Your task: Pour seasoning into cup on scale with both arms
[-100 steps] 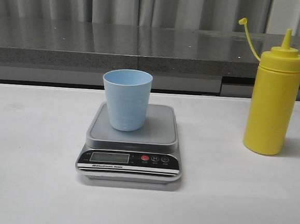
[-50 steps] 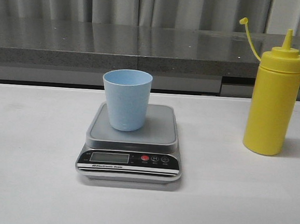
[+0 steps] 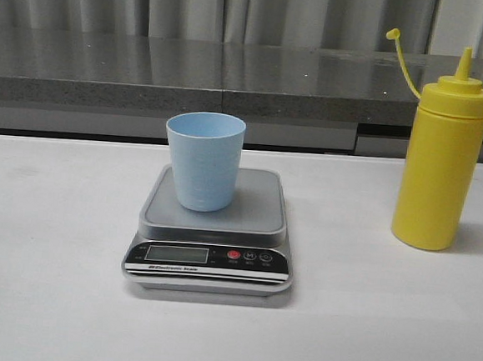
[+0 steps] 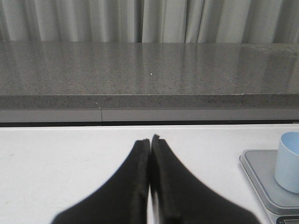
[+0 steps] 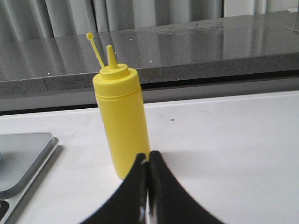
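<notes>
The cup (image 3: 203, 160) stands upright on the scale (image 3: 211, 228) on the white worktop (image 3: 49, 282). The bottle (image 3: 440, 158) stands well right of the scale. The left gripper (image 4: 150, 140) and right gripper (image 5: 147, 156) are both clenched, empty.

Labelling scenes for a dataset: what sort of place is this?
Probably a lab bench staged as a kitchen: a white table, a digital scale, a yellow squeeze bottle, and curtains behind a grey ledge.

The flat silver-grey digital scale (image 4: 261, 179) and its pale blue plastic cup (image 4: 288, 162) are cut off at the left wrist view's edge; the LCD display (image 3: 176, 254) is unreadable.
</notes>
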Motion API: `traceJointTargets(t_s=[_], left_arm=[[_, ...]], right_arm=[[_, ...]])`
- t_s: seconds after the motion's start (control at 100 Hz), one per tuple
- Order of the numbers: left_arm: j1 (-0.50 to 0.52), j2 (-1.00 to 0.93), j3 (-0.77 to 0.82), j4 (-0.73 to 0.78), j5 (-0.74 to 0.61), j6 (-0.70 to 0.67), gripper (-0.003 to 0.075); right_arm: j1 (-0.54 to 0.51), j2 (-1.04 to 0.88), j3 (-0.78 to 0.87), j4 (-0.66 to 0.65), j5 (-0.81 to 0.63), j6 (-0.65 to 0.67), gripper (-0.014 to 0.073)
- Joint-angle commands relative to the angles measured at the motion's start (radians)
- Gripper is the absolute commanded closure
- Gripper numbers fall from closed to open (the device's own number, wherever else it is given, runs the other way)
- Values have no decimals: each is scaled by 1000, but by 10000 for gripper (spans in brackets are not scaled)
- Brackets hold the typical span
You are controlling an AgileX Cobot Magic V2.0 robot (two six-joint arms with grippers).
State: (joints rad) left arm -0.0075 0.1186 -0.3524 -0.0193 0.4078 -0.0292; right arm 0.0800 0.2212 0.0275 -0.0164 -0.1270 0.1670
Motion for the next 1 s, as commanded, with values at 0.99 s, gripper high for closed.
traceJointTargets(t_s=[0.99], left_arm=[[3, 11, -28, -5, -80, -9, 741]], right_arm=[[-5, -254, -16, 65, 164, -160, 662]])
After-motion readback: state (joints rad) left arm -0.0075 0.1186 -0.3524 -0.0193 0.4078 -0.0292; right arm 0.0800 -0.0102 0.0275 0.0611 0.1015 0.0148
